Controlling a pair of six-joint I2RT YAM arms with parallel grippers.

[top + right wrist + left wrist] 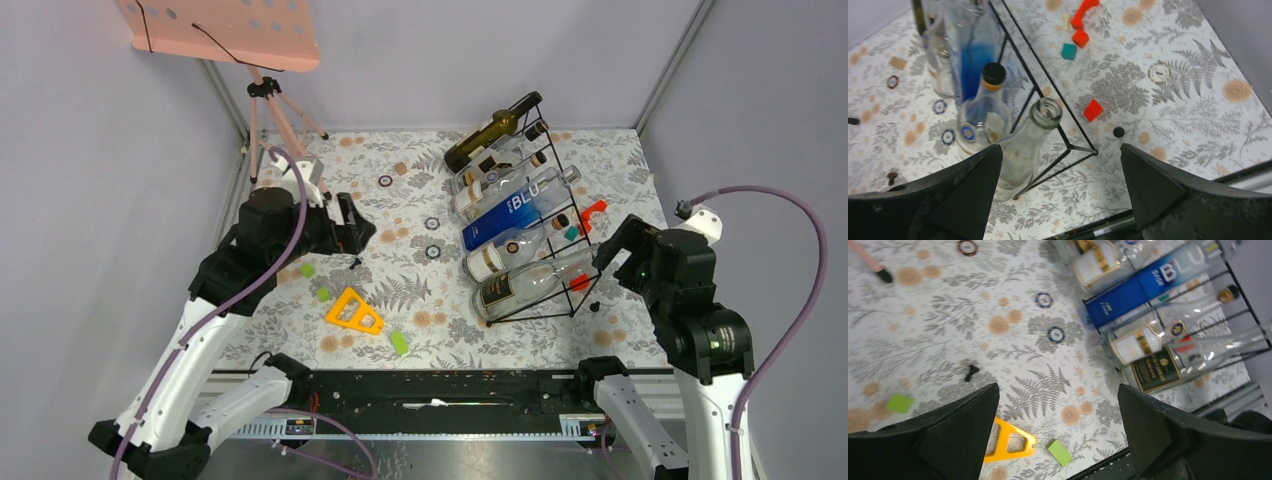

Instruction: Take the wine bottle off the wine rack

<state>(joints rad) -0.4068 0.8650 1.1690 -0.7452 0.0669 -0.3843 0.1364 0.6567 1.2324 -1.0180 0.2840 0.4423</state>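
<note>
Approach step is under way; nothing is being grasped yet. The wine rack is standing slanted on the right half of the table, carrying a row of bottles that lie side by side with necks pointing toward the right arm. The nearest, a clear bottle with a dark label and no cap, is lying on the lowest rung, its open mouth showing just ahead of the right gripper in the wrist view. I am taking it as the likely target, though the dark green bottle at the rack's far top is looking more like wine. The right gripper is hovering near the rack's near right corner, fingers spread wide, touching and holding nothing. The left gripper is likewise spread wide and empty, hanging over the table well left of the rack. Next move, as judged: the right gripper is needing to advance until the neck sits between its fingers, clamp, then draw the bottle out along its axis, clear of the wires and the capped bottle beside it.
</note>
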